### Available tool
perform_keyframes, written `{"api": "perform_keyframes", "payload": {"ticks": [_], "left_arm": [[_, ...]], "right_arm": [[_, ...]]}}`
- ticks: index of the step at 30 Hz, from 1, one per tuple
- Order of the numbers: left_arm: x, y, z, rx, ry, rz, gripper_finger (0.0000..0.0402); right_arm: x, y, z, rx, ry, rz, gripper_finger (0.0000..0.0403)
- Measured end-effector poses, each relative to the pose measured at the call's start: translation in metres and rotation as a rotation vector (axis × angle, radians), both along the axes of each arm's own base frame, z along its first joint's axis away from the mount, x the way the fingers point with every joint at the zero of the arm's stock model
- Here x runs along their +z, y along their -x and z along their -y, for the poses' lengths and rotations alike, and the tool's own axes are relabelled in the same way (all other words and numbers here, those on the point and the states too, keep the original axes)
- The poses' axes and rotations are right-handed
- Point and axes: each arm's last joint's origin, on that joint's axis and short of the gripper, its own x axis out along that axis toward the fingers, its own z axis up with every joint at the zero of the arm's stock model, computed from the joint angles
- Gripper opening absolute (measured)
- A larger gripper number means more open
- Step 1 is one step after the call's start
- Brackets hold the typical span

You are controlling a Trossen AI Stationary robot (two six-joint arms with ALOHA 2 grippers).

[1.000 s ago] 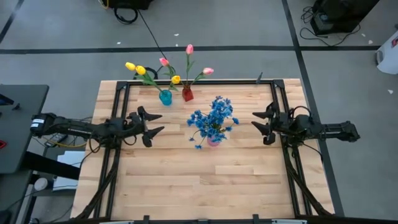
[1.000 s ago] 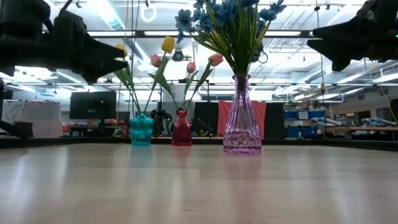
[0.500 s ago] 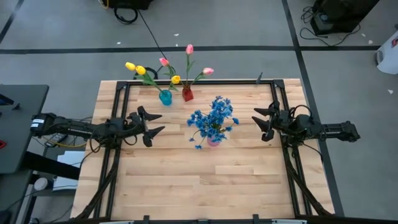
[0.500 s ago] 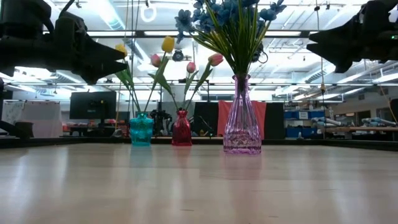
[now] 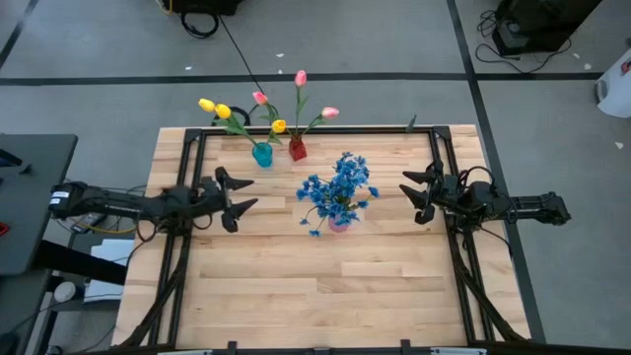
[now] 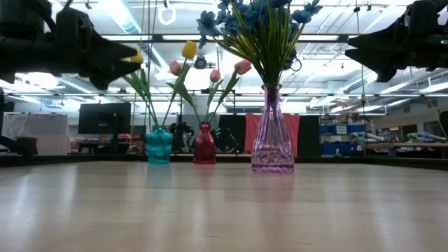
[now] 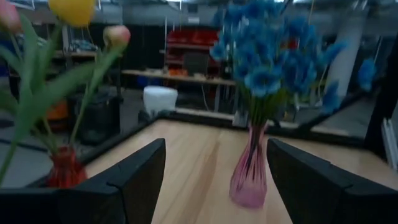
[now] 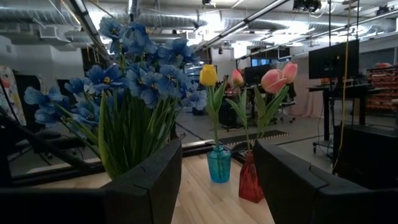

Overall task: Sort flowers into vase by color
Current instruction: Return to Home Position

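Left gripper (image 5: pixel 254 192) spread, blue flowers (image 6: pixel 260 21) cropped above

From above, light falls flat and even on the table (image 5: pixel 394 286): bright wood, no hot spots, only faint soft shadows beneath the arms. Down at table height it's all backlight. Ceiling strips (image 6: pixel 129 17) blaze white and flare, and the left arm (image 6: pixel 42 49) and right arm (image 6: pixel 413 38) read as black silhouettes against them. The tabletop throws up a pale sheen. The pink vase (image 6: pixel 272 140) glows, lit through its glass. Left wrist view is dim, the left fingers (image 7: pixel 140 180) near-featureless dark. Right wrist view is brighter, with glare overhead and the right fingers (image 8: pixel 149 186) black in front.
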Motion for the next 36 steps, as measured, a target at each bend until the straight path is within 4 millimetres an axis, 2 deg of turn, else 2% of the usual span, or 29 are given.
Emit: {"api": "perform_keyframes", "payload": {"ticks": [16, 36], "left_arm": [[0.026, 0.022, 0.000, -0.004, 0.003, 0.262, 0.0284], [0.027, 0.024, 0.000, -0.004, 0.003, 0.275, 0.0284]], "right_arm": [[0.001, 0.000, 0.000, 0.000, 0.000, 0.006, 0.0210], [0.001, 0.000, 0.000, 0.000, 0.000, 0.006, 0.0210]]}}
